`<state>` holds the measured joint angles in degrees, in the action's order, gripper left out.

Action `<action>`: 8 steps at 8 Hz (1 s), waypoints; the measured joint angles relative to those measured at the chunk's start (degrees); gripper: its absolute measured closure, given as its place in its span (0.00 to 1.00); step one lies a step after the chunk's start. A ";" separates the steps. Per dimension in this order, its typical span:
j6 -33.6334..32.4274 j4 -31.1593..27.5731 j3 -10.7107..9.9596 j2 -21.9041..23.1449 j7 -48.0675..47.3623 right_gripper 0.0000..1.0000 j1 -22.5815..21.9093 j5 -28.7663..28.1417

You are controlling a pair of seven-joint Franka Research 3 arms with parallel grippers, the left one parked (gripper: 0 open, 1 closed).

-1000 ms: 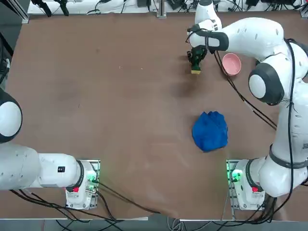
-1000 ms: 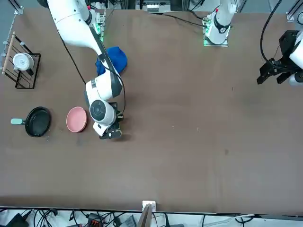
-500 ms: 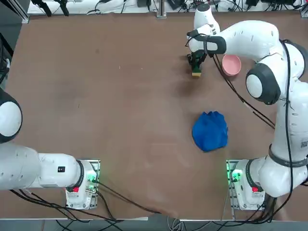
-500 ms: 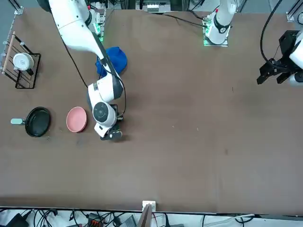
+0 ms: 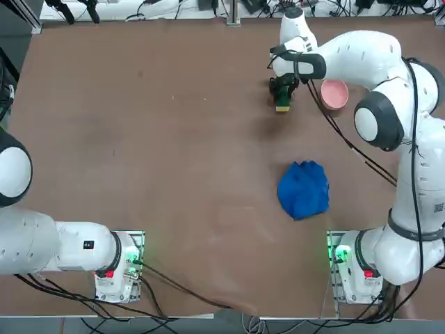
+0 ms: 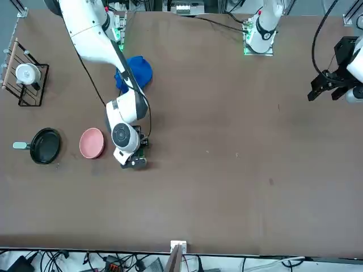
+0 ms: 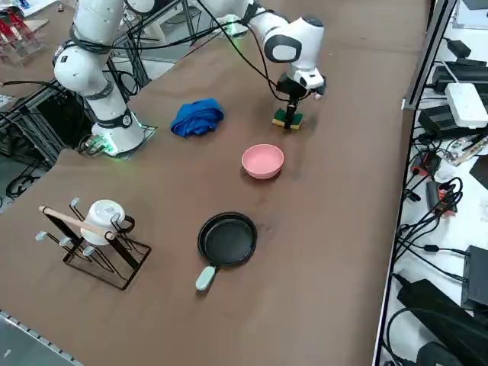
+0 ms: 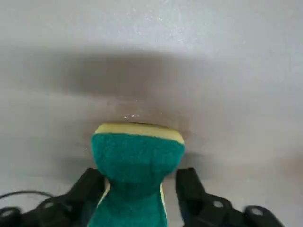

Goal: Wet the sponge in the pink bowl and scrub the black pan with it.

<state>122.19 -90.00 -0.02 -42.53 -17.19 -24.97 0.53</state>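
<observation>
The right gripper (image 5: pixel 283 96) is positioned low over the table (image 5: pixel 153 139), open around the sponge (image 5: pixel 282 104). In the wrist view the sponge (image 8: pixel 137 165) is between the two fingers (image 8: pixel 90 189), the green face curving inward and the yellow layer showing at the far edge. In the top view the sponge is located at 9 o'clock from the bowl (image 5: pixel 335 93), near it but not touching. In the right side view the sponge (image 7: pixel 287 119) is seen on or just above the table surface; contact cannot be told. The pan (image 7: pixel 227 239) is placed at 7 o'clock from the bowl (image 7: pixel 263 161) in that view, apart from it, its handle pointing to 7 o'clock. A blue cloth (image 5: pixel 304 189) is found well apart, at 6 o'clock from the sponge in the top view. A wire rack (image 7: pixel 95 244) holding a white mug (image 7: pixel 103 217) is set at 9 o'clock from the pan.
</observation>
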 joint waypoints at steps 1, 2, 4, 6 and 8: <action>0.06 0.23 -0.02 0.11 0.00 0.00 -0.01 0.02; -0.16 0.72 -0.06 0.75 0.00 0.00 -0.01 0.05; -5.13 1.81 -1.18 5.72 0.52 0.00 0.11 1.45; -12.07 2.26 -2.95 13.94 3.21 0.00 1.59 2.46; -19.20 2.26 -3.32 22.67 8.44 0.00 6.56 2.81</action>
<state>102.99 -87.74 -3.34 -19.86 -8.76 -18.41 3.34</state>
